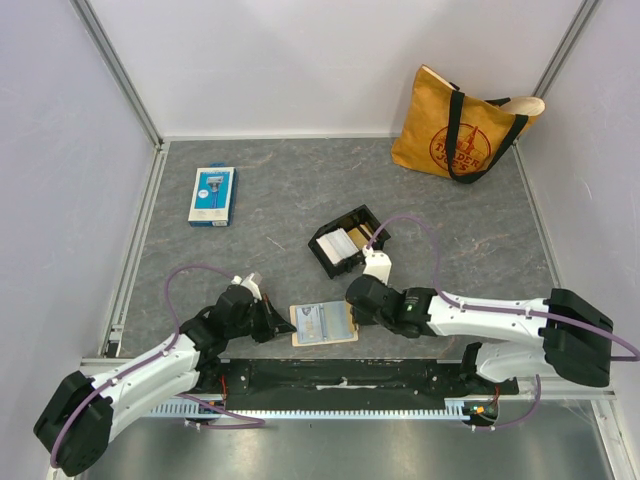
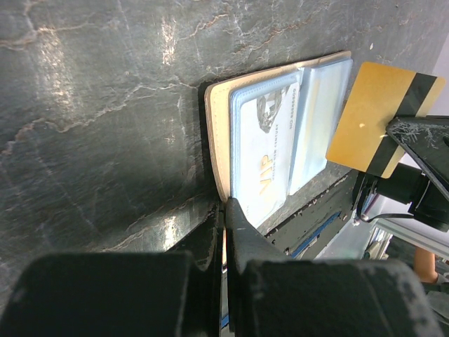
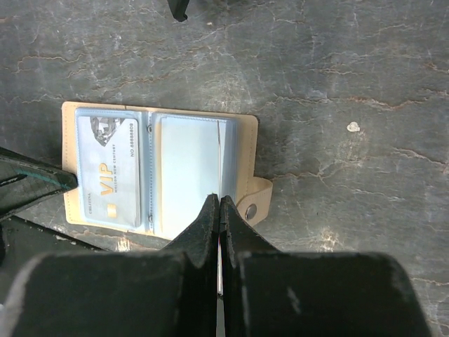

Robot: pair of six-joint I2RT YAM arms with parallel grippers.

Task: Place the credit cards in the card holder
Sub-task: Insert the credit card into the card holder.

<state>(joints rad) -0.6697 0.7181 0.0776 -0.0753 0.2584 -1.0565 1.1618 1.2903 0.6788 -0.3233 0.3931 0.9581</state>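
Observation:
The tan card holder [image 1: 323, 323] lies open near the table's front edge, with clear slots. A pale VIP credit card [image 3: 109, 168] sits in its left slot [image 2: 263, 151]. My left gripper [image 2: 226, 203] is shut on the holder's [image 2: 219, 133] near cover edge, and a tan strip shows between the fingers. My right gripper [image 3: 220, 198] is shut on a gold credit card [image 2: 379, 119] with a black stripe. That card hangs edge-on over the holder's [image 3: 242, 154] right-hand slots, beside the snap tab [image 3: 254, 203]. More credit cards stand in a small black tray [image 1: 345, 245].
A blue-and-white flat package [image 1: 212, 195] lies at the far left. An orange tote bag [image 1: 465, 130] leans at the back right wall. A dark metal rail [image 1: 340, 375] runs just below the holder, along the table's front edge.

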